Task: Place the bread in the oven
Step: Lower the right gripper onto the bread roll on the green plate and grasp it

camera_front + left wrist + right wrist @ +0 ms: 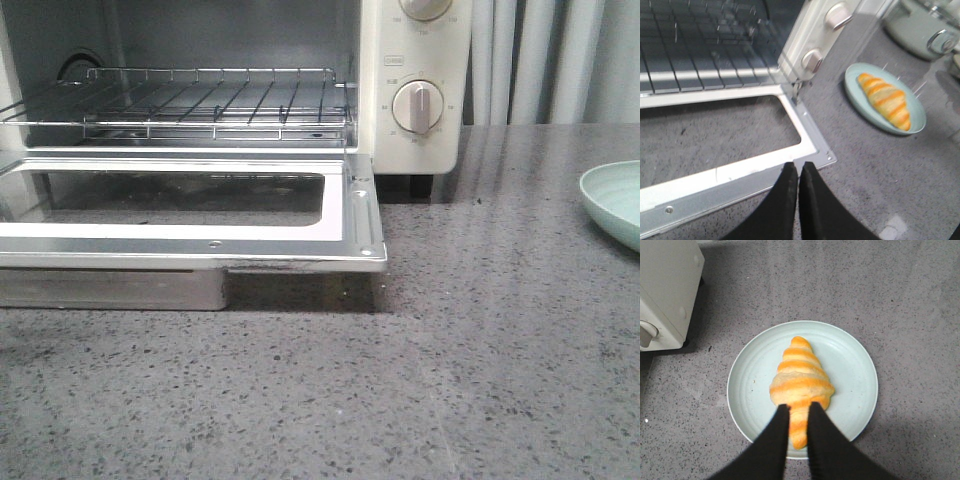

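The bread (801, 382) lies on a pale green plate (855, 370) on the grey speckled bench (480, 380), to the right of the oven (410, 100) and apart from it. The right claw (799, 415) sits over the bread's tapered near end with a finger on each side of it, though whether the fingers actually press it I cannot tell. The oven's door (200, 235) is dropped open, its wire rack (200, 100) bare, and the left claw (798, 172) hangs over the door's corner, fingers slightly apart with nothing between them.
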Controlling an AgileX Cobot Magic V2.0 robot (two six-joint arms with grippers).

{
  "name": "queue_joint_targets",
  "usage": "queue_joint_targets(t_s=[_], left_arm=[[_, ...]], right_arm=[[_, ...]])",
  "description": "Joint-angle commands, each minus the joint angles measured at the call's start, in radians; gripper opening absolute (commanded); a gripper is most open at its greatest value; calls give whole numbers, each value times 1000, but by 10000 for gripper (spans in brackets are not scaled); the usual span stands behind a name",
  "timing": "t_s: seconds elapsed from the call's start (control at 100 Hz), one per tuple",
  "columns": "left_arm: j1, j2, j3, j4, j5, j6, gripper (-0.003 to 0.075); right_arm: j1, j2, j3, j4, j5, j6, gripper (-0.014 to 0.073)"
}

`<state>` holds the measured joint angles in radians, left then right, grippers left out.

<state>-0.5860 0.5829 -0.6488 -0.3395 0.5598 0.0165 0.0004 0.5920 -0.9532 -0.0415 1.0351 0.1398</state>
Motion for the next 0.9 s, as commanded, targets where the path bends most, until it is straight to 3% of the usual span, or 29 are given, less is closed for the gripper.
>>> queue_joint_targets(t_s=[0.0, 0.06, 0.1, 0.7, 0.82, 0.89], left_arm=[[-6, -35, -26, 4, -60, 0, -22], [-6, -45, -26, 8, -50, 0, -22], [-6, -45, -26, 13, -43, 0, -22], [-6, -45, -26, 13, 14, 0, -22], [-6, -45, -26, 13, 14, 0, -22], [-6, -46, -26, 13, 14, 0, -22]], right_arm=[[0, 42, -25, -8, -83, -24, 309], [0, 69, -25, -9, -87, -24, 426], [0, 96, -25, -9, -95, -28, 456], [0, 643, -27, -10, -184, -46, 440], [0, 690, -27, -10, -179, -70, 328], [0, 706, -27, -10, -172, -81, 124]])
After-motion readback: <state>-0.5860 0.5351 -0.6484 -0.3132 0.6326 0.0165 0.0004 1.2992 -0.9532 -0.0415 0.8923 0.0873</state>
